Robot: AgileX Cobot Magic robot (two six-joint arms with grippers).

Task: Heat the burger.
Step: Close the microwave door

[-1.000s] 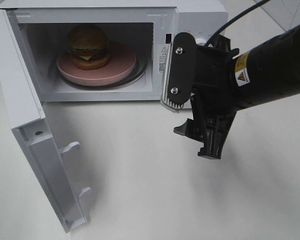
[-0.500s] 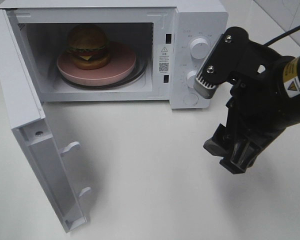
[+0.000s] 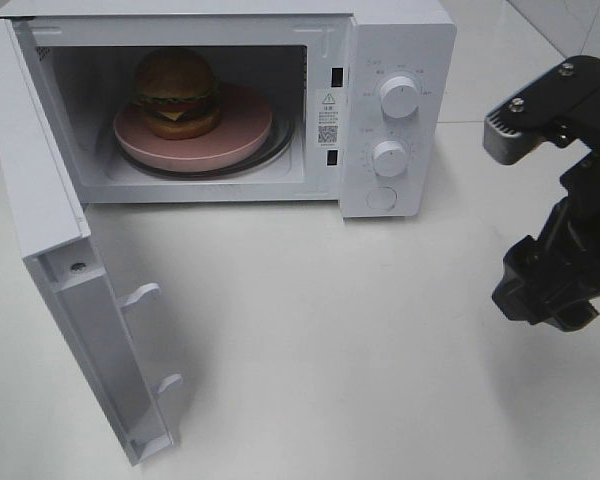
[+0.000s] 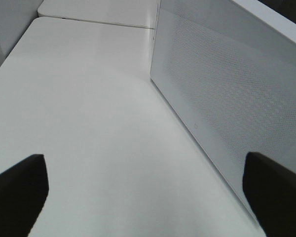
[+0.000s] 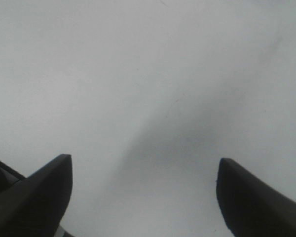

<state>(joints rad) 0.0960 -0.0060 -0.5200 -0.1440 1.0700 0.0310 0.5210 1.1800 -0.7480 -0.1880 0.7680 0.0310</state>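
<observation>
- Two grippers are shown, neither holding anything. The left gripper (image 4: 147, 197) has its jaws spread wide over bare worktop (image 3: 310, 350), beside a white perforated panel (image 4: 222, 94) (door or oven wall cannot be told from the wrist view).
- The right gripper (image 3: 545, 292) is likewise spread and empty. It is held above the right edge of the worktop, well apart from the microwave (image 3: 400, 30).
- The burger (image 3: 176, 92) is seated on the pink plate (image 3: 242, 140) inside the oven cavity. The oven stands along the far edge of the worktop.
- The door (image 3: 55, 220) is swung fully open, reaching toward the near left corner, with its latch hooks (image 3: 145, 295) exposed.
- Step in hand, as judged: loading is complete, and the door is not yet closed.
- Next move, as judged: the door's outer face would be pushed round in an arc until latched (the left gripper is the nearer one).
- After that, a pinch and turn would be required at the upper knob (image 3: 398, 97) or the lower knob (image 3: 389, 157), both within easier reach of the right gripper.
</observation>
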